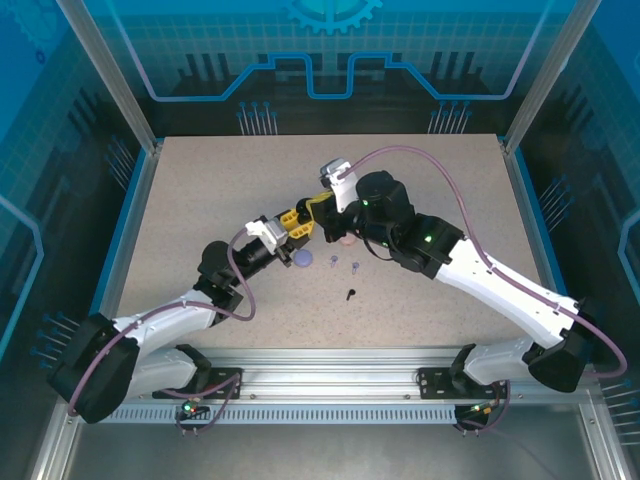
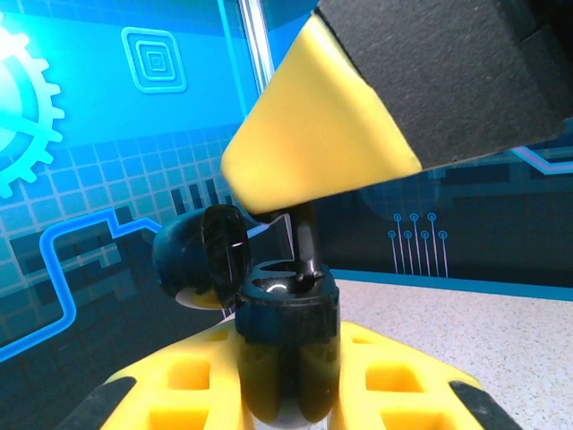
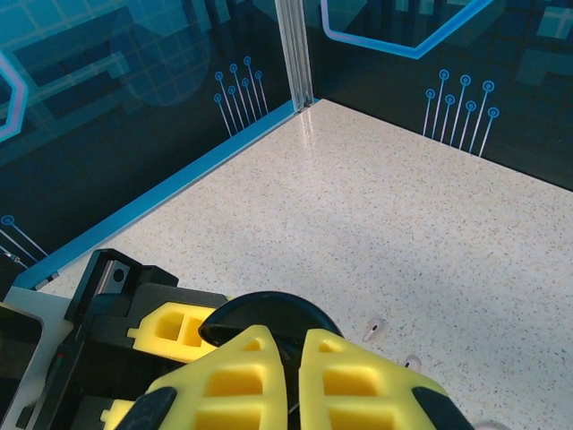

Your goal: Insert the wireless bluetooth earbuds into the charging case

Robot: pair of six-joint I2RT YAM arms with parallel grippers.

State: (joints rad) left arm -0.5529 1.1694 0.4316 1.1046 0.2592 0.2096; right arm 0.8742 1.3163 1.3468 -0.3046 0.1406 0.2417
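My left gripper point(image 1: 291, 226) point(image 2: 291, 358) is shut on a black charging case point(image 2: 286, 300), held upright with its round lid point(image 2: 224, 251) flipped open to the left. From above, a yellow finger point(image 2: 313, 134) of my right gripper point(image 1: 318, 212) point(image 3: 294, 358) reaches down to the case. That gripper is shut on a black earbud point(image 2: 307, 244), whose lower end sits in the case's right socket. The lid point(image 3: 269, 315) shows just beyond the right fingertips. A second black earbud point(image 1: 351, 294) lies on the table, and two purple earbuds point(image 1: 332, 262) point(image 1: 355, 267) lie near it.
A purple round case point(image 1: 305, 259) and a pale pink case point(image 1: 345, 240) rest on the speckled table point(image 1: 200, 200) below the grippers. Two pale buds point(image 3: 374, 330) point(image 3: 412, 363) lie to the right of the right fingers. Dark and blue patterned walls with metal posts point(image 3: 295, 54) surround the table.
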